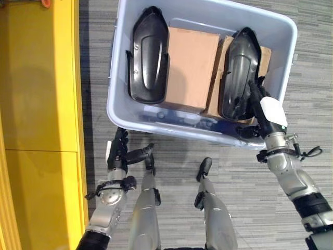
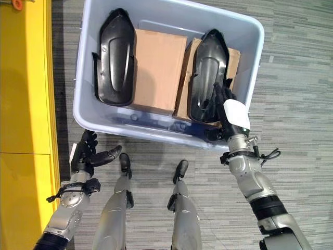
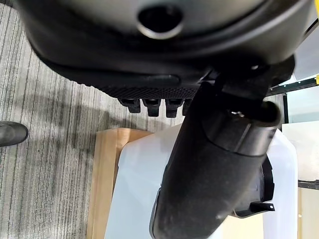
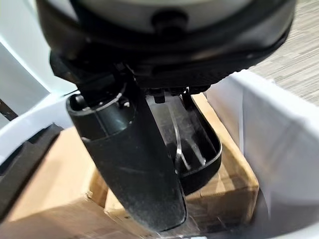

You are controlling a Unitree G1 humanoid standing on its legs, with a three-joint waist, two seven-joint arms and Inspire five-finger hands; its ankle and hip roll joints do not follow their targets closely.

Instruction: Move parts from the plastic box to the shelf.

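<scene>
While the right hand point(image 2: 225, 107) is reaching over the near wall of the plastic box point(image 1: 285, 47), its fingers are lying fairly straight on the near end of the right-hand black part point(image 1: 238, 73), touching it but not yet closed round it. That part is resting tilted on a cardboard box point(image 1: 265, 56) at the right of the bin. A second black part point(image 1: 148, 54) is lying at the left side, leaning against another cardboard box point(image 1: 191, 65) in the middle. Both parts are inside the bin, so nothing is on its way to the shelf yet.

The left hand point(image 1: 120, 151) is hanging outside the bin, just beyond its near left corner, with fingers relaxed and apart and holding nothing.

To do this pickup well, the right hand probably needs to be sliding its fingers over one long edge of the part while the thumb is coming in under the opposite rim, so the smooth shell is being pinched across its width. Lifting steeply enough to clear the near wall seems wise, since the part looks long. The yellow surface point(image 1: 41, 104) at the left may be the shelf.
</scene>
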